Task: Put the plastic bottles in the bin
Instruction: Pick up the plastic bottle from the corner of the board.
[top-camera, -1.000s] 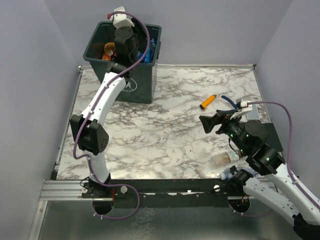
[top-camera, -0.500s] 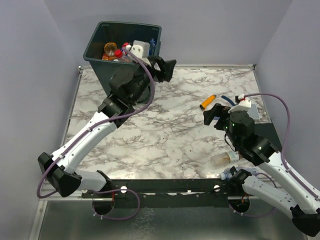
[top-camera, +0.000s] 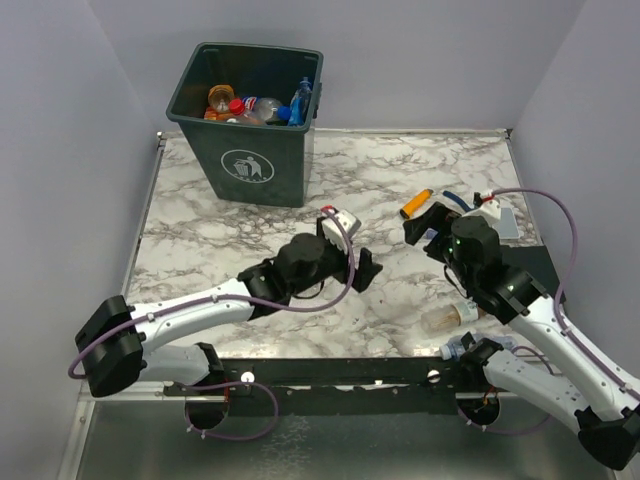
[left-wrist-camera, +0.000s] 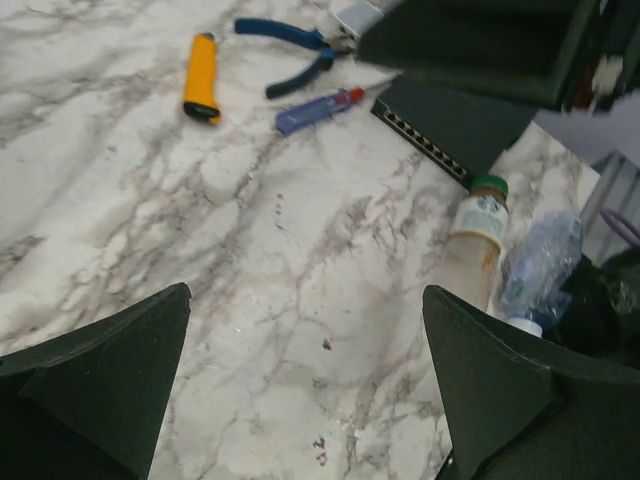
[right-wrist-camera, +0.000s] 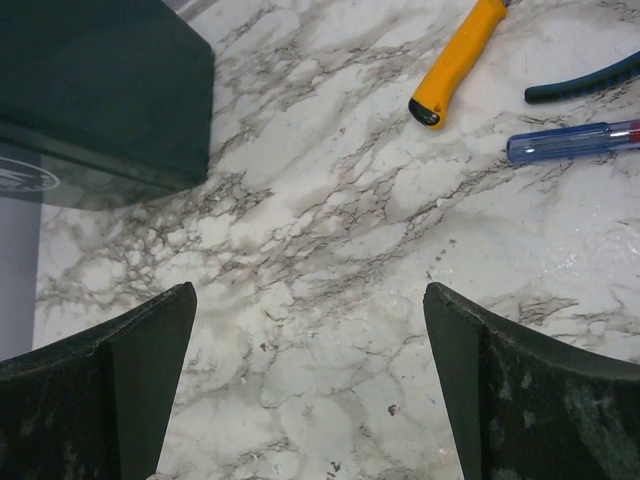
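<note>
Two bottles lie out on the bench (top-camera: 400, 160), both at its near right edge: the green-capped bottle (left-wrist-camera: 473, 250) and, just beside it on the outer side, the crumpled clear bottle (left-wrist-camera: 540, 268). The other bottles (top-camera: 258, 105) sit in the bin (top-camera: 250, 165) at the far left corner, well apart from these two.

My left pincer (left-wrist-camera: 305, 400) hangs well above the marble, spread wide, nothing between the fingers. The green-capped bottle lies ahead of it and off to the right, base toward me and cap pointing away. Its long axis runs nearly along my line of approach, and my fingers open across its width. That suits a straddle, I judge, once I swing right.

My right pincer (right-wrist-camera: 310, 390) is spread and empty too, but it looks the other way, over the orange cylinder (right-wrist-camera: 455, 62) and the blue-handled pliers (right-wrist-camera: 585, 80). Both bottles lie back beside that arm's forearm, close to its base. So the left is better placed. Mind the neighbour bottle, and the black box (left-wrist-camera: 450, 120) just beyond the cap.
</note>
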